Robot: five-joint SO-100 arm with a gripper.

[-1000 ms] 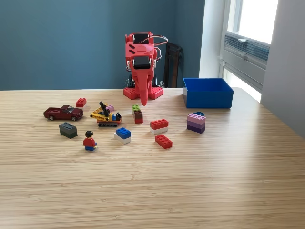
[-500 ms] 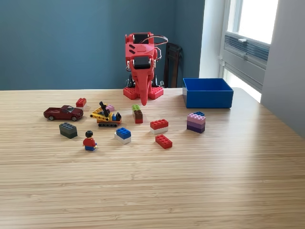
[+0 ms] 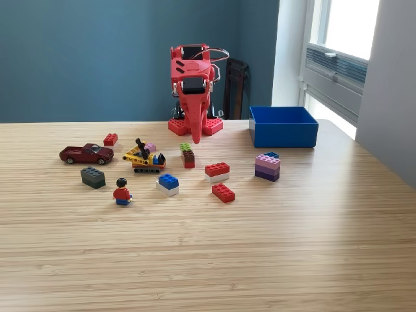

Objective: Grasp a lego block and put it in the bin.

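Several lego pieces scattered across the wooden bench (image 3: 273,247), none yet taken up. Red arm folded at the far edge, pincer (image 3: 194,138) hanging point-down just above the bench, holding nothing; appears closed to a single tip, though not certain at this range.

Nearest the arm: a green-and-brown block (image 3: 187,155), upright. Further forward: a red-over-white block (image 3: 217,171), a flat red brick (image 3: 223,192), a blue-over-white block (image 3: 168,184). Toward the exterior view's right: a pink-and-purple stack (image 3: 267,167) with a small blue piece behind it. Toward the exterior view's left: a dark grey brick (image 3: 93,177), a small red brick (image 3: 110,139), a dark red toy car (image 3: 86,154), a yellow toy vehicle (image 3: 144,159), a minifigure (image 3: 121,192).

Blue bin (image 3: 284,134) at the far right of the exterior view, beside the arm base, open side up, apparently empty, well apart from every block.

Handling, as judged: rigid, light plastic, smooth-sided and liable to slip or skid if pinched off-centre; stacked pieces may separate. Best taken across the two long flat sides, jaws square to the long axis, below the studs.

Orientation: flat red brick lying studs up, long axis diagonal, running from the near right to the far left in the exterior view. Red-over-white block long axis roughly across the view.
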